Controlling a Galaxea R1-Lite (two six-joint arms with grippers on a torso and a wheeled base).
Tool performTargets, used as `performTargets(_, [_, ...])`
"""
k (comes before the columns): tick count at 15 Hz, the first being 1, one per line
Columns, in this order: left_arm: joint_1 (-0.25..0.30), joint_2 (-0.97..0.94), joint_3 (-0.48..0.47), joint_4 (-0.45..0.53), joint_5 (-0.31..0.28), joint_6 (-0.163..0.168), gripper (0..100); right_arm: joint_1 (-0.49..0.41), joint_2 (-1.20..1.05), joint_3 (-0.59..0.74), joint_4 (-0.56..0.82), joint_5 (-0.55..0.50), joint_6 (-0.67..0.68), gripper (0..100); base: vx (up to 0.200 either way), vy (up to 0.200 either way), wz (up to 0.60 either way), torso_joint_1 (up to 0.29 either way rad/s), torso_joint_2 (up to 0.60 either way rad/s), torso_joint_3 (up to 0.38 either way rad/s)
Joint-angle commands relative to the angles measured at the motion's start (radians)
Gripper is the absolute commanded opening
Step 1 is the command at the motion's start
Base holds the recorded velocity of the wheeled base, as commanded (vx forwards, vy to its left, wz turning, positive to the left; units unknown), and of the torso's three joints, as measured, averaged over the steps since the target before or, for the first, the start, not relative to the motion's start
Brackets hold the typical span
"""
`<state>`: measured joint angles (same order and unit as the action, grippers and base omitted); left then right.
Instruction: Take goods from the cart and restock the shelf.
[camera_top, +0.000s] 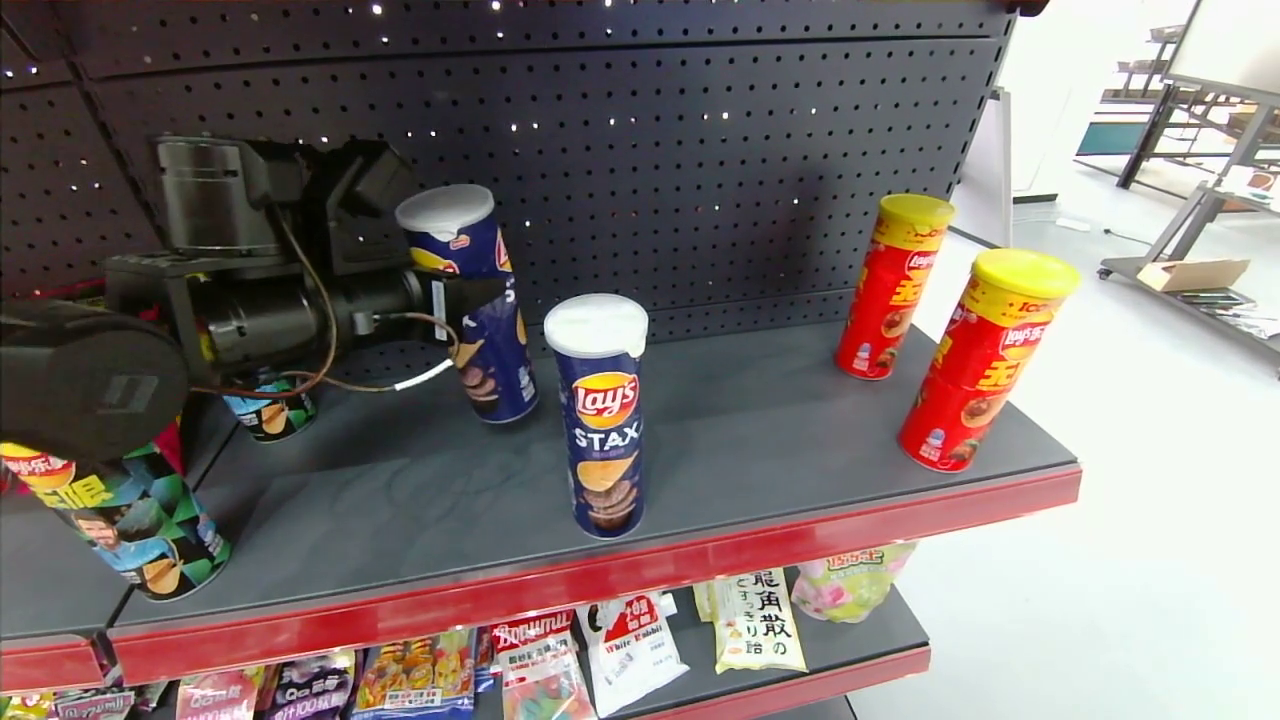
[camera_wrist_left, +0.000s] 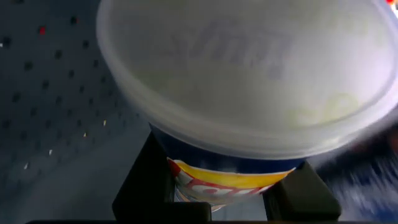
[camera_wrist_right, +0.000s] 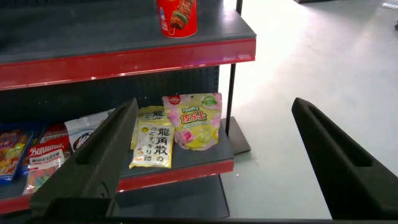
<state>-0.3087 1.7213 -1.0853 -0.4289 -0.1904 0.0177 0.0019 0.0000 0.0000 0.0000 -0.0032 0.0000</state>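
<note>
The black perforated back panel (camera_top: 700, 150) and the dark grey shelf board with its red front lip (camera_top: 780, 420) set the space I have to work in.

At the far left a teal-and-green patterned chip canister (camera_top: 135, 530) stands near the lip. Another canister like it sits partly hidden behind my left arm.

The left gripper (camera_top: 478, 298) comes in level from the left, deep over the board and near the back panel. Its jaws are clamped on the middle of the dark blue cardboard chip tube with the white plastic lid (camera_top: 497, 375). The left wrist view looks down on that lid with a finger on either side.

The tube leans, its lid tipped towards the arm and its base at the board. I can't tell whether the base is touching.

I'd square the tube upright first, then lower it until the base sits flat, and only then let go. I'd then back the arm straight out so it doesn't clip anything.

A matching blue tube (camera_top: 605, 420) stands nearer the lip, just beside my drop spot, so I'd avoid swinging that way.

Two red tubes with yellow lids, one at the rear (camera_top: 890, 290) and one in front (camera_top: 985, 360), stand well apart to the right.

My right gripper (camera_wrist_right: 216, 106) hangs low with its fingers spread and empty, facing the snack bags (camera_wrist_right: 193, 118) on the lower shelf.
</note>
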Motion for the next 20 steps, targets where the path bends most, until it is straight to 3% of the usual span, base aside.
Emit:
performTargets(1, [-0.039,0.089,-0.057,-0.008,0.016,-0.007,0,0.001,0.002,0.0,0.0,0.0,0.0,100,0.0,0.0,0.0,0.0,0.0,0.0])
performTargets(5, [-0.064,0.144,-0.122,-0.027,0.016,-0.015,0,0.001,0.002,0.0,0.0,0.0,0.0,100,0.0,0.0,0.0,0.0,0.0,0.0])
performTargets(17, [-0.105,0.205,-0.15,-0.065,0.019,-0.016,0,0.0,0.002,0.0,0.0,0.0,0.0,100,0.0,0.0,0.0,0.0,0.0,0.0])
performTargets(20, [-0.122,0.228,-0.146,-0.105,0.017,-0.033,0,0.001,0.002,0.0,0.0,0.0,0.0,100,0.0,0.0,0.0,0.0,0.0,0.0])
